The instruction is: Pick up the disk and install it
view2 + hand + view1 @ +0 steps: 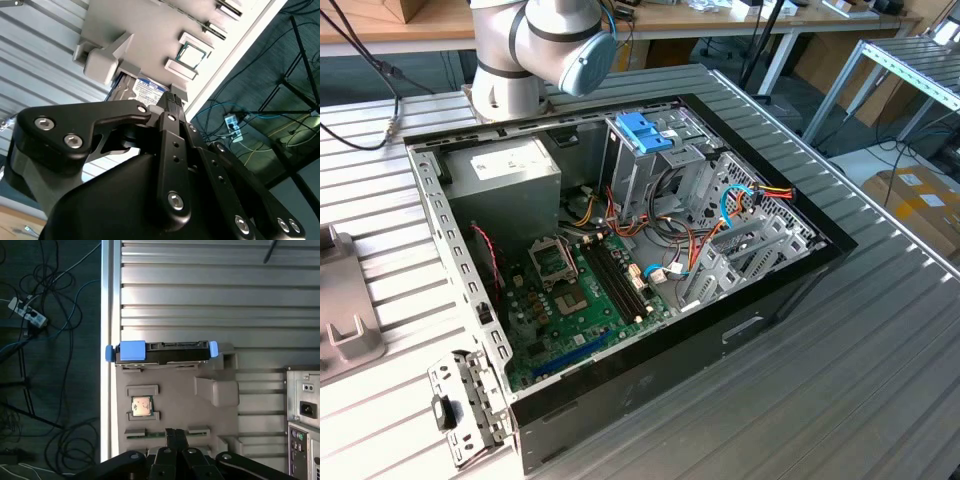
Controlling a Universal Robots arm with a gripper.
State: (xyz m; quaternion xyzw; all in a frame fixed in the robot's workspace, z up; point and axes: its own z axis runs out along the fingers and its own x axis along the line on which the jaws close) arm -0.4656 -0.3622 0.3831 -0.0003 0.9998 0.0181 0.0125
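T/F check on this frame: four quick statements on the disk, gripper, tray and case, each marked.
1. The disk sits on the grey tray. True.
2. The gripper holds the disk. False: it is apart from the disk, and its fingers are shut on nothing.
3. A chip lies in a tray slot. True.
4. The case is closed. False: its side is open and the motherboard shows.
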